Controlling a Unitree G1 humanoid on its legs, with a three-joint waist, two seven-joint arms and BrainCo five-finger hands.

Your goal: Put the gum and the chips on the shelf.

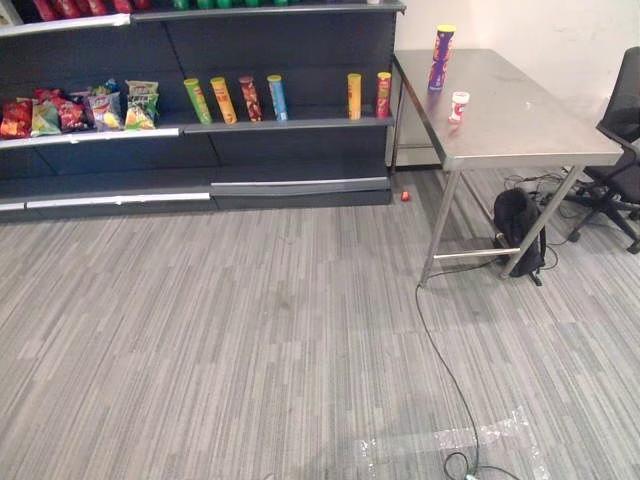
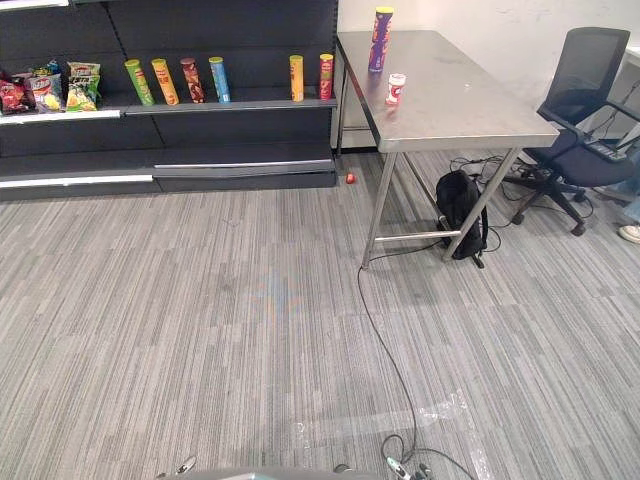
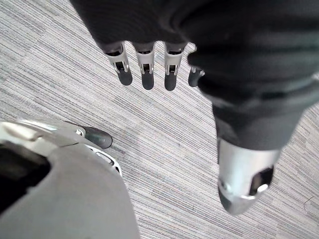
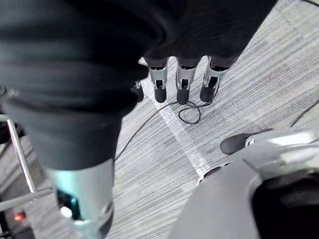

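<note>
Shelf risk: we judge that the cans (image 1: pixel 240 98) on the shelf (image 1: pixel 290 126) stand close together, so a careless placing could topple one.
Tabletop risk: the chips can (image 1: pixel 441 58) stands tall and upright on the tabletop (image 1: pixel 520 125); we think a sideways brush could tip it onto the small gum tub (image 1: pixel 458 106) near it.
Left hand (image 3: pixel 147 69): hangs above the floor (image 3: pixel 60 64), fingers straight and loose, holding nothing.
Right hand (image 4: pixel 182 82): likewise above the floor, fingers loose, empty.
</note>
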